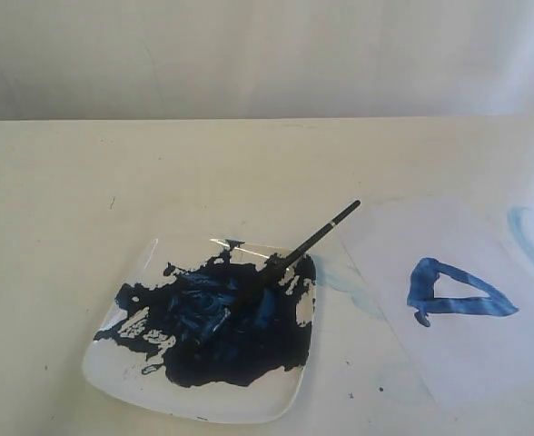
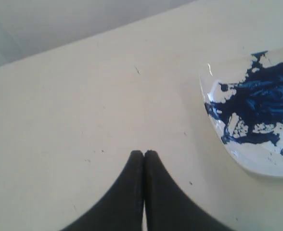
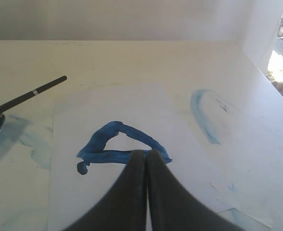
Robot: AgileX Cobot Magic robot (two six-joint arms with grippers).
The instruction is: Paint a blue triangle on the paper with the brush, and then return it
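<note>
Evidently the painting is done and the tool is back: the brush [image 1: 317,238] lies unheld, its stained tip sunk in the dark paint on the plate [image 1: 126,381]. Its handle slants up over the plate's far right rim, so the silver band and the end poke out above the bench [image 1: 67,227]. Resting there keeps wet bristles off the bench and leaves the handle free to be taken again. Just right of the plate lies the paper [image 1: 458,363], flat. On it is the blue triangle [image 1: 458,307], a closed thick outline with a white middle and a small blob at one corner. A faint light-blue smear [image 1: 529,234] curves further right of the plate, beyond the triangle. Neither arm shows in the exterior view. The left gripper [image 2: 144,154] hangs over bare bench just beside the plate's edge, jaws pressed together on nothing. The right gripper [image 3: 147,153] hovers over the paper, well apart from the plate, jaws likewise closed and empty by the triangle's base. Both steps look complete, and the arms seem kept clear so nothing smears wet lines.
</note>
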